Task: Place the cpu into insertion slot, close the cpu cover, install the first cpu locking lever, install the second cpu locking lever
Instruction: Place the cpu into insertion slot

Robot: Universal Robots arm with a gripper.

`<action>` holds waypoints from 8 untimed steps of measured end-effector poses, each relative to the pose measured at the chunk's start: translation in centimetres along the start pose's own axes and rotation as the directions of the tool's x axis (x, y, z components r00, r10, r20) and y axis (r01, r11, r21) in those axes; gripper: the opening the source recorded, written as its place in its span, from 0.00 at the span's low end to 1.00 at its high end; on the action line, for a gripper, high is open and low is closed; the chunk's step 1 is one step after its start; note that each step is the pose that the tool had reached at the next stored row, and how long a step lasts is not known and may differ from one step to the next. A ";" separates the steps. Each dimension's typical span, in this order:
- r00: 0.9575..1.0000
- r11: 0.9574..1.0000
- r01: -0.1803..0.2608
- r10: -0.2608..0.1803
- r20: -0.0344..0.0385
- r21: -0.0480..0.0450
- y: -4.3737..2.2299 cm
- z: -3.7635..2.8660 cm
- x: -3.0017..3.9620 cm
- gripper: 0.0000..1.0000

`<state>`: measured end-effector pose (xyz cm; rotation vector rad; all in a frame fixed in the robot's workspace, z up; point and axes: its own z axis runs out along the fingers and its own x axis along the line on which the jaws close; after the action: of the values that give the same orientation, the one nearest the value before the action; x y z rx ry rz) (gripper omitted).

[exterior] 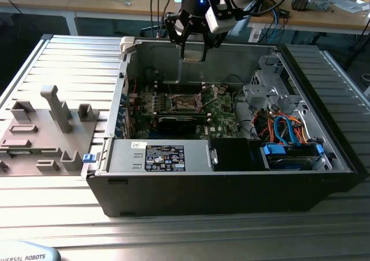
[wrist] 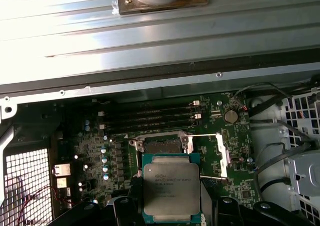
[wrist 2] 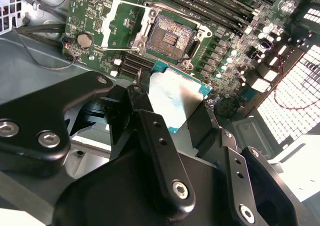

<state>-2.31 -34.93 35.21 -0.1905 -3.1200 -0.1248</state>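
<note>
An open black computer case (exterior: 219, 186) lies on a grey slatted table (exterior: 173, 232) in the exterior view. Nearest inside the case, at six o'clock, sits a labelled power supply (exterior: 165, 157). Beyond it, at the centre, is the green motherboard (exterior: 222, 115). Its cpu socket (wrist 2: 170, 38) shows its contact field uncovered. The cpu cover (wrist: 223, 156) is swung open just beside the socket. Farther back, toward twelve o'clock, the gripper (exterior: 193, 51) hangs above the board near the case's far wall. In both wrist views its black fingers (wrist 2: 159, 146) press on opposite edges of the cpu (wrist: 170, 183). The jaws are part-closed on the chip, which is held in the air, apart from the socket. At nine o'clock, a grey fixture plate (exterior: 52, 116) rests on the table.
</note>
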 end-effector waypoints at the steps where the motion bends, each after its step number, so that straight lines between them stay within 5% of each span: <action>1: 1.000 1.000 -0.001 0.001 0.000 0.000 0.00 0.00 0.00 0.54; 8: 1.000 1.000 -0.004 0.004 0.000 0.000 0.00 0.00 0.00 0.54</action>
<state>-2.31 -34.93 35.21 -0.1973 -3.1197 -0.1248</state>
